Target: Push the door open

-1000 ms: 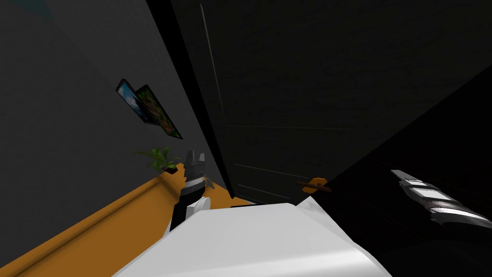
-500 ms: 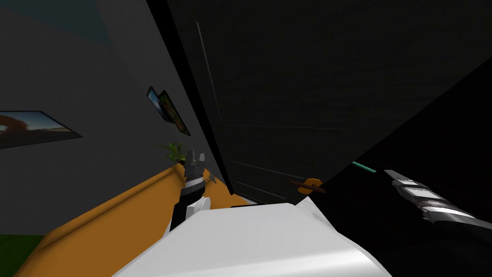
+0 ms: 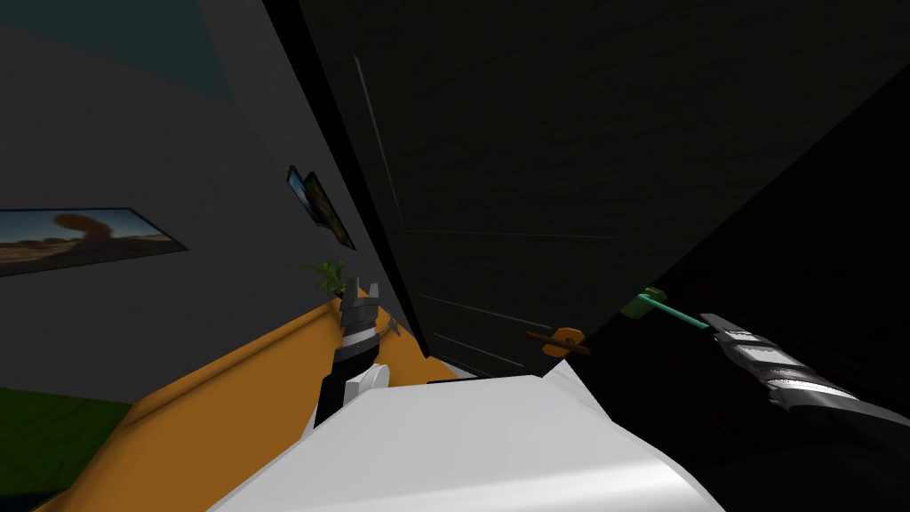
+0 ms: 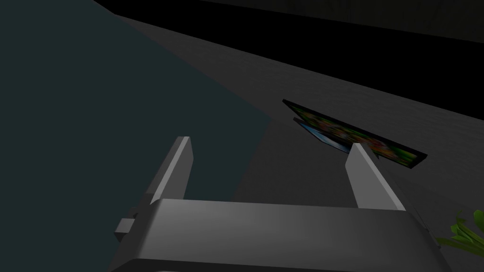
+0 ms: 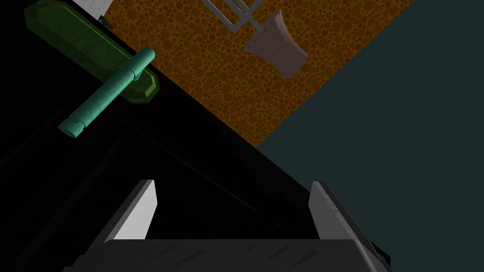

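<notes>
Fig.: your R claw (image 5: 232, 185), fingers wide, points at the dark door (image 3: 533, 160), near its green lever handle (image 5: 106, 92) w/o touching. Door stands close ahead of you. Your L claw (image 4: 270, 142), also wide, sits low by the wall (image 3: 178, 293)

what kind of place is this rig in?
Probably a hallway inside a home, right at a doorway: a dark door with a lever handle, framed pictures on a grey wall, and a leafy plant at the edge of the orange furniture.
</notes>
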Tool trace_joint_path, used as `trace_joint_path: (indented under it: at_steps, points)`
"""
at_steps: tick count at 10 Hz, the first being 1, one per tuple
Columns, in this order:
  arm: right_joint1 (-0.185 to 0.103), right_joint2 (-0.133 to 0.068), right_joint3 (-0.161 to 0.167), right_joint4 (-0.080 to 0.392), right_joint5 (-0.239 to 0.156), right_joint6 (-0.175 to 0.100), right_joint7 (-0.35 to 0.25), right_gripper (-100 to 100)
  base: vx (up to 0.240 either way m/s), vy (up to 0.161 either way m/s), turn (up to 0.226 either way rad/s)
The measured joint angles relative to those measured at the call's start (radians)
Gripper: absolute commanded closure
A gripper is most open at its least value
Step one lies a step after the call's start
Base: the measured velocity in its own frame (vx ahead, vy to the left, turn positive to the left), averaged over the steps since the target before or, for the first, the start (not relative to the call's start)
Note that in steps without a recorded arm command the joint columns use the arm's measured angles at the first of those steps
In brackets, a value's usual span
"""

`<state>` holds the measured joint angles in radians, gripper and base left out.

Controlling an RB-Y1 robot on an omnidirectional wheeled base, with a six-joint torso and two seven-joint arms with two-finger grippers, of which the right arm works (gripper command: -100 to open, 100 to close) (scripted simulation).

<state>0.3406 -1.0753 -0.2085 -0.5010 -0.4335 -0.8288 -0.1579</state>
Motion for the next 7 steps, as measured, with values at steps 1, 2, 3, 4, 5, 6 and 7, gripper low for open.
trace_joint_path:
  at_steps: [1, 2, 3, 4, 5, 6, 7]
  points:
    - [-0.002, 0.0, 0.001, 0.003, 0.003, -0.003, -0.002, -100, 0.001, -0.036, 0.037]
    - [-0.001, 0.001, -0.001, -0.001, 0.004, -0.002, -0.002, -100, 0.0, -0.053, -0.009]
    - [-0.002, 0.002, 0.0, -0.001, 0.005, -0.002, -0.002, -100, 0.0, -0.033, 0.001]
    - [-0.003, 0.002, 0.0, 0.001, 0.008, -0.004, -0.003, -100, 0.001, -0.016, 0.023]
    - [-0.003, 0.003, -0.001, -0.001, 0.009, -0.004, -0.003, -100, 0.0, -0.007, 0.012]
    - [-0.003, 0.003, -0.001, 0.0, 0.009, -0.004, -0.003, -100, 0.0, 0.0, 0.0]
    - [-0.003, 0.003, -0.001, 0.0, 0.009, -0.004, -0.003, -100, 0.0, 0.0, 0.0]
